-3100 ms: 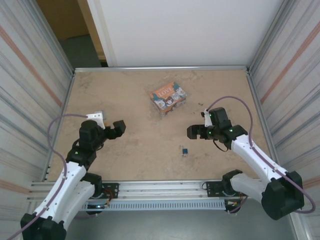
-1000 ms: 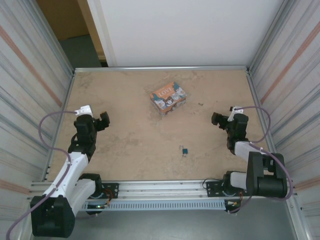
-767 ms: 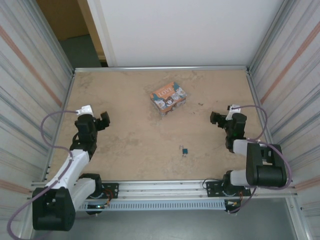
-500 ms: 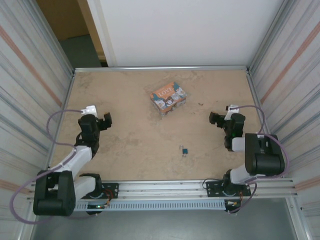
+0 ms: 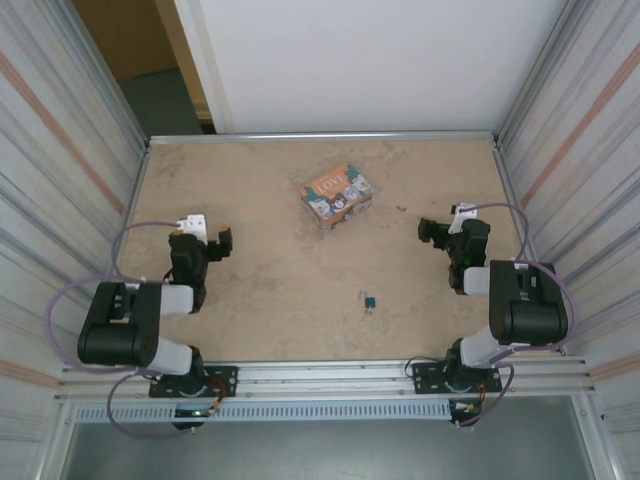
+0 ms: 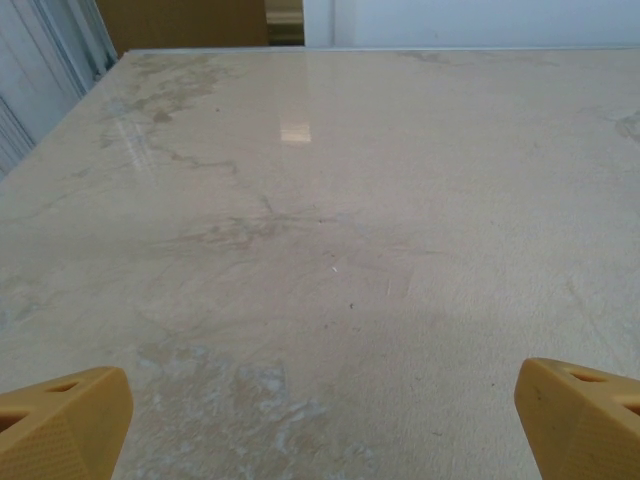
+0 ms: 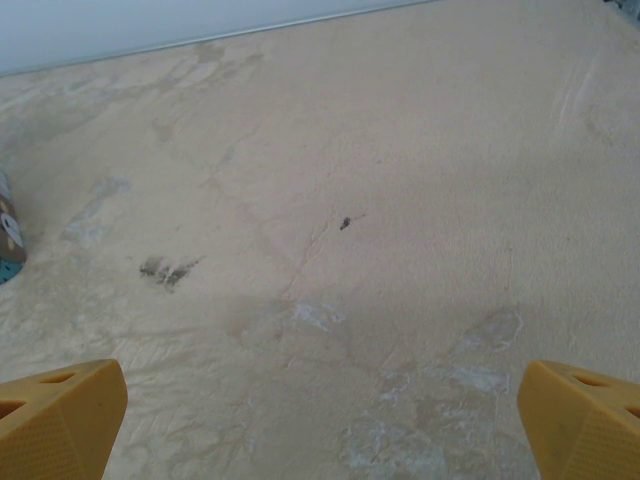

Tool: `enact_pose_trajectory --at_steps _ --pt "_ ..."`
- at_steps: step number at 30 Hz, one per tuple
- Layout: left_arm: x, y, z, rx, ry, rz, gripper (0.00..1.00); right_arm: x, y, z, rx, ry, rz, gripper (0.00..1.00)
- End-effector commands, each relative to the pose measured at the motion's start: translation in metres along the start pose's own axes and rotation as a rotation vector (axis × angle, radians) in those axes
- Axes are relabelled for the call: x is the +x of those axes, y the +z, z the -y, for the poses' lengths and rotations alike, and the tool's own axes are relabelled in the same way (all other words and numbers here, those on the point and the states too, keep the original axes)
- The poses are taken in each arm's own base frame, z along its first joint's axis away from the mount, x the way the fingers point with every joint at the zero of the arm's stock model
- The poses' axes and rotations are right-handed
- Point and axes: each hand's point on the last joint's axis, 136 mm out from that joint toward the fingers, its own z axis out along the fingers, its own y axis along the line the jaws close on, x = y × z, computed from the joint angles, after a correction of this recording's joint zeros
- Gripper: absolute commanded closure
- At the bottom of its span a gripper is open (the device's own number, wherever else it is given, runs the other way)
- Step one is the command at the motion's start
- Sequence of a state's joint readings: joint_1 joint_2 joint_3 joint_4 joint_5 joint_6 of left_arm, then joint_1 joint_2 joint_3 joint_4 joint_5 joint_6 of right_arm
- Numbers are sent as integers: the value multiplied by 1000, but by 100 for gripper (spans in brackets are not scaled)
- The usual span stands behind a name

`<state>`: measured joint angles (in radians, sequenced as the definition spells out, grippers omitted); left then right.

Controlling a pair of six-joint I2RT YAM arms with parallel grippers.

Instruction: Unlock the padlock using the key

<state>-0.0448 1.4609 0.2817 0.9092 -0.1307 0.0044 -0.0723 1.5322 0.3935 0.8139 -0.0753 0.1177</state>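
A colourful orange and teal box printed with LOVE lies at the back middle of the table. The padlock (image 5: 370,301), small with a blue body, lies with the key on the table nearer the front. My left gripper (image 5: 222,243) hovers at the left side, open and holding nothing. My right gripper (image 5: 428,230) is at the right side, also open with nothing between its fingers. In the left wrist view the left gripper (image 6: 320,430) stands wide over bare table. The right gripper (image 7: 320,420) is just as wide, with a sliver of the box (image 7: 7,238) at the left edge.
The beige marbled table (image 5: 270,290) is fenced by ribbed metal walls on the left (image 5: 60,200) and right (image 5: 580,190), and a white panel (image 5: 350,60) at the back. Both arms sit folded over their bases.
Both arms have drawn back from the table's middle and folded over their bases. The right gripper moved away from the key to the right side. Both grippers stayed open.
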Motion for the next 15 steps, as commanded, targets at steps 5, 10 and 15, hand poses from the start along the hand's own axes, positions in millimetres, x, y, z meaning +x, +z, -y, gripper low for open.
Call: enact_pose_trajectory --at_steps 5,10,15 --pt "-19 18 2 20 18 22 1 1 3 -1 3 -33 -13 1" --pt "-13 21 6 46 30 -32 1 0 3 -1 6 -35 -9 1" --pt "-13 20 6 47 31 -28 1 1 3 -1 5 -36 -10 1"
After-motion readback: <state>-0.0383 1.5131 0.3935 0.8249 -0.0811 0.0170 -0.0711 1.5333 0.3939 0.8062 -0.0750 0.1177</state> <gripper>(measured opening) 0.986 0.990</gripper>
